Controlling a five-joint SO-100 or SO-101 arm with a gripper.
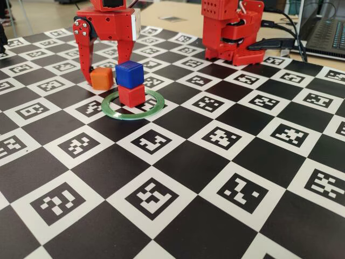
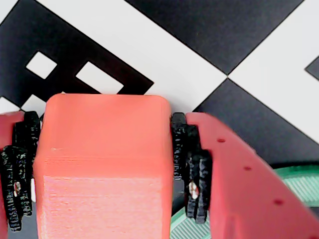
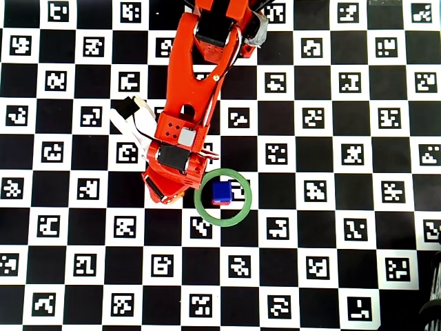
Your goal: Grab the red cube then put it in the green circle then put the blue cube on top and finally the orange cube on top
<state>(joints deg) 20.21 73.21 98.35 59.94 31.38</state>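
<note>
No words, brands or numbers to read anywhere here. The only signs are the black-and-white square fiducial markers printed in the white squares of the checkered board (image 1: 178, 162), near to far, left to right.

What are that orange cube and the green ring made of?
The orange cube looks like matte plastic, probably 3D-printed: the wrist view shows fine layer lines across its face and rounded edges. The green ring seems a thin, flat plastic piece, slightly glossy in the fixed view; ridges show on it in the wrist view. Neither can be confirmed by look alone.
</note>
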